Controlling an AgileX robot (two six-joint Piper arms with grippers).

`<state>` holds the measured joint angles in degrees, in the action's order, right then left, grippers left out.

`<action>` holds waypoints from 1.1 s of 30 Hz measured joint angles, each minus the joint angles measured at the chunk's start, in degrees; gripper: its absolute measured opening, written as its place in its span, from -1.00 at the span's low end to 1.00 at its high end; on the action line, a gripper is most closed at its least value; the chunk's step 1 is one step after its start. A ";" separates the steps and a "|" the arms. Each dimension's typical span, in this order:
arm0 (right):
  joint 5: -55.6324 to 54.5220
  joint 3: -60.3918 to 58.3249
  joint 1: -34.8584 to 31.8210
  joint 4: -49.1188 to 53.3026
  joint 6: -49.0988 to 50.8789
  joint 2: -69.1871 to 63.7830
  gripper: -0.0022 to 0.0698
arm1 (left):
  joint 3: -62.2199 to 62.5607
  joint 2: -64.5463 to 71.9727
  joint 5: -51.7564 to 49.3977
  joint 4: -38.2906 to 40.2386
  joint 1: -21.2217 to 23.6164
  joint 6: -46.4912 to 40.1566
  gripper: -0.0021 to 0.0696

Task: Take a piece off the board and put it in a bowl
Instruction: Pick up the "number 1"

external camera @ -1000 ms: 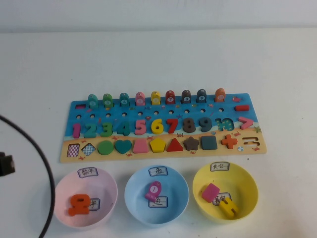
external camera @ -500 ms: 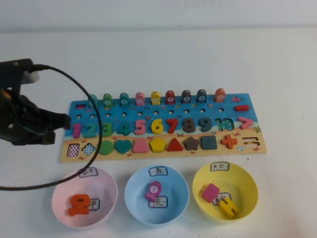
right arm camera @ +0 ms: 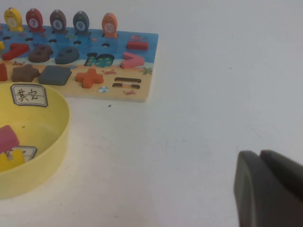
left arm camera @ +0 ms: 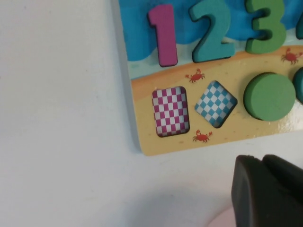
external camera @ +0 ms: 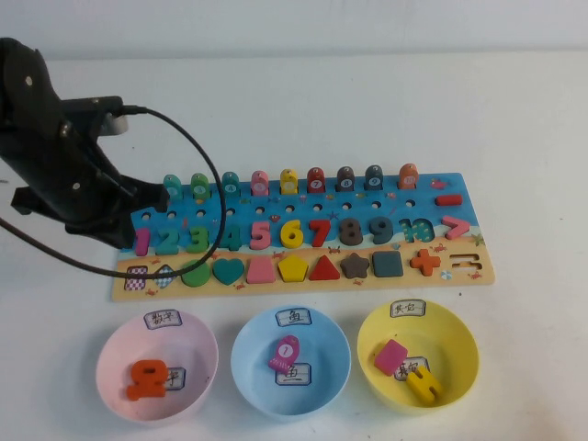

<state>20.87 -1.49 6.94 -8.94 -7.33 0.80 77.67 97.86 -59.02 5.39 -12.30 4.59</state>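
The magenta digit "1" (external camera: pixel 141 242) sits in the left end of the number row on the blue and sandy board (external camera: pixel 469 276); it also shows in the left wrist view (left arm camera: pixel 163 35). The pale pink bowl (external camera: pixel 110 344) stands in front of the board's left end and holds an orange piece (external camera: pixel 147 378). My left gripper (external camera: pixel 138 207) hovers above the board's left end, just over the "1"; its fingertips (left arm camera: pixel 261 161) are shut and hold nothing. My right gripper (right arm camera: pixel 259 155) is shut and empty above bare table to the right of the board, out of the high view.
A light blue bowl (external camera: pixel 248 367) with a magenta fish piece and a yellow bowl (external camera: pixel 459 367) with two pieces stand in a row beside the pink bowl. A black cable (external camera: pixel 197 156) loops from the left arm over the board's left part.
My left arm has come in from the left edge and moved right and toward the far side, to above the board's left end. The pieces and bowls have not moved.
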 joint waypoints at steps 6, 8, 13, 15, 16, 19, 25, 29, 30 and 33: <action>0.00 0.00 0.00 0.00 0.00 0.00 -0.99 | 2.21 4.71 -1.45 0.00 -0.13 -3.70 -0.68; 0.10 0.00 0.00 0.00 0.00 0.00 -0.99 | 3.33 6.23 -1.91 0.00 -0.13 -3.95 -0.49; 0.10 0.00 0.00 0.00 0.00 0.00 -0.99 | 6.48 8.85 -2.37 -0.72 -0.13 -3.95 -0.31; 0.10 0.00 0.00 0.00 0.00 0.00 -0.99 | 6.99 9.26 -2.47 -1.66 -0.13 -3.95 -0.30; 0.10 0.00 0.00 0.00 0.00 0.00 -0.99 | 7.14 9.49 -2.47 -2.24 -0.13 -3.95 -0.29; 0.10 0.00 0.00 0.00 0.00 0.00 -0.99 | 7.27 10.52 -2.47 -3.05 -0.13 -3.95 -0.29; 0.10 0.00 0.00 0.00 0.00 0.00 -0.99 | 7.37 12.57 -1.87 -3.29 -0.13 -3.95 -0.29; 0.10 0.00 0.00 0.00 0.00 0.00 -0.99 | 7.37 12.89 -0.31 -3.29 -0.13 -3.95 -0.29; 0.10 0.00 0.00 0.00 0.00 0.00 -0.99 | 7.37 12.89 0.15 -3.29 -0.13 -3.95 -0.29; 0.10 0.00 0.00 0.00 0.00 0.00 -0.99 | 7.37 12.89 1.25 -3.29 -0.13 -3.95 -0.29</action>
<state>20.97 -1.49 6.94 -8.94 -7.33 0.80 85.04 110.75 -57.77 2.10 -12.43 0.64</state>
